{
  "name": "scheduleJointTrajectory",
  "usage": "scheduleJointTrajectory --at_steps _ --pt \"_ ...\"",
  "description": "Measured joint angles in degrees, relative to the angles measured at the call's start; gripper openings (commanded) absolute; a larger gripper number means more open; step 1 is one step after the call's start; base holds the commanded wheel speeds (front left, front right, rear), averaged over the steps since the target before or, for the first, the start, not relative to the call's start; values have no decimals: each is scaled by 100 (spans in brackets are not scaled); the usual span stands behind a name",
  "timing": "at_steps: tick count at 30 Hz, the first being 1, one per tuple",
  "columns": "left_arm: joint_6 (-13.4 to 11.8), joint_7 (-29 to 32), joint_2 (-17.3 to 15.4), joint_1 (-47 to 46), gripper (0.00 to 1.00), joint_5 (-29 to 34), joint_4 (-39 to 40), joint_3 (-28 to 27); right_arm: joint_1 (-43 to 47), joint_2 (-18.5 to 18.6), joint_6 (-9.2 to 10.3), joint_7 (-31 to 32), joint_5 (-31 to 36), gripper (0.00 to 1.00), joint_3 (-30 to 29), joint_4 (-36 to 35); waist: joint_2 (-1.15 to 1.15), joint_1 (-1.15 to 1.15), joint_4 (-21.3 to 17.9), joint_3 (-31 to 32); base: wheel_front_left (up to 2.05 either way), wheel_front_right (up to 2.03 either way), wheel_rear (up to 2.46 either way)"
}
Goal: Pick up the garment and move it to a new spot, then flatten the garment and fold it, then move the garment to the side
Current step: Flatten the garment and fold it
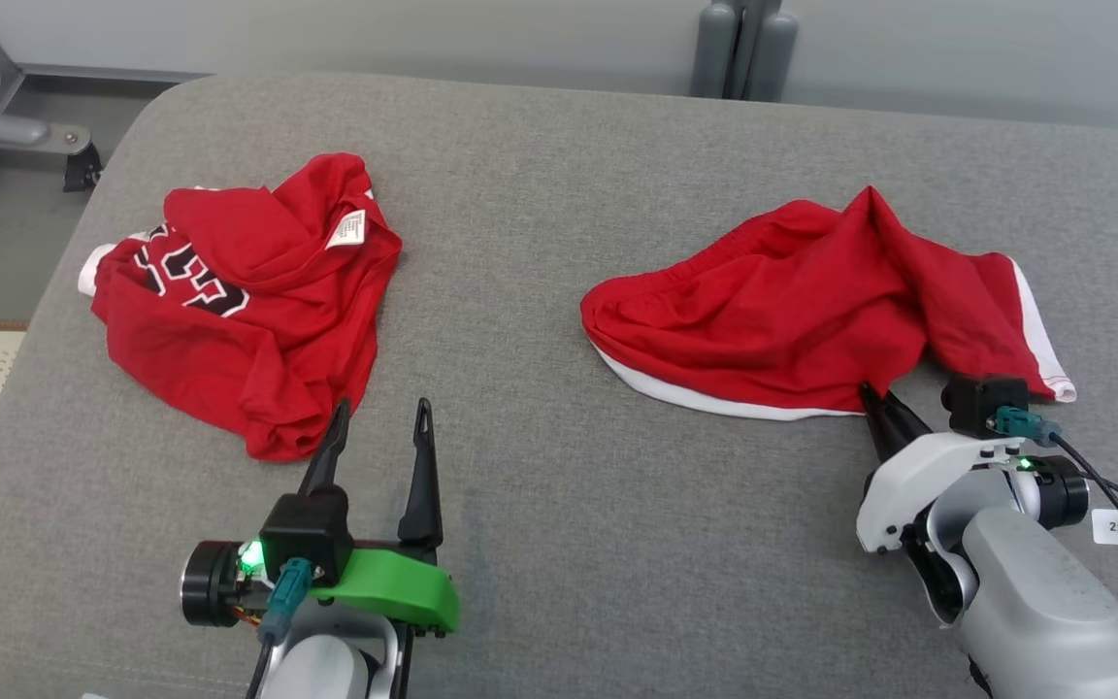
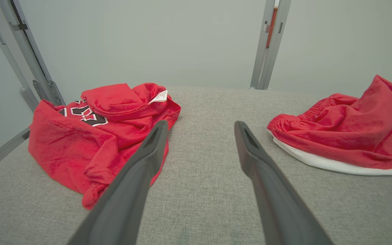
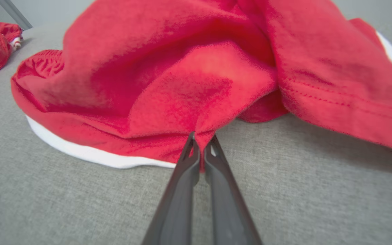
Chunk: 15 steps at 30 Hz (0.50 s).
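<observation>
While the left tool point(image 1: 382, 410) gapes empty, the wrist view shows the right tool point(image 3: 202, 139) pinching shorts point(image 3: 182, 75).

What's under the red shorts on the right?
Grey padding shows all round the shorts, and a white band peeks out at the near edge. Whatever lies beneath the crumpled cloth is covered.

shorts point(image 1: 792, 291): red, white trim, elastic waistband | state: crumpled, bunched up into a peak at the back, not flat at all lol | spot: right half of the bench point(image 1: 559, 194), white hem toward the front edge
</observation>
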<state>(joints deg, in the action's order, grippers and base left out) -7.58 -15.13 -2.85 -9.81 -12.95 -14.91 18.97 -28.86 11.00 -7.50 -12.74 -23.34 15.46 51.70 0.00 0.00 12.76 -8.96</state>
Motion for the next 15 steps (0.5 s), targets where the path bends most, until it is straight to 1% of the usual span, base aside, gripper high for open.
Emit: scheduleJointTrajectory --at_steps 3,9,13,15 --pt "20 0 1 97 100 8 -38 -43 38 108 -1 -51 -23 0 102 -10 0 0 -151 96 0 0 0" --pt "48 0 3 192 100 -53 -44 -43 283 581 -2 -41 -34 0 207 -249 0 0 -517 341 0 0 0" --pt "42 0 4 292 100 -113 -44 1 400 982 -2 170 164 0 -34 -417 0 0 -757 508 0 0 0" --pt "23 0 5 339 100 -144 -43 34 436 1190 -1 327 431 0 -371 -459 0 0 -875 602 0 0 0"
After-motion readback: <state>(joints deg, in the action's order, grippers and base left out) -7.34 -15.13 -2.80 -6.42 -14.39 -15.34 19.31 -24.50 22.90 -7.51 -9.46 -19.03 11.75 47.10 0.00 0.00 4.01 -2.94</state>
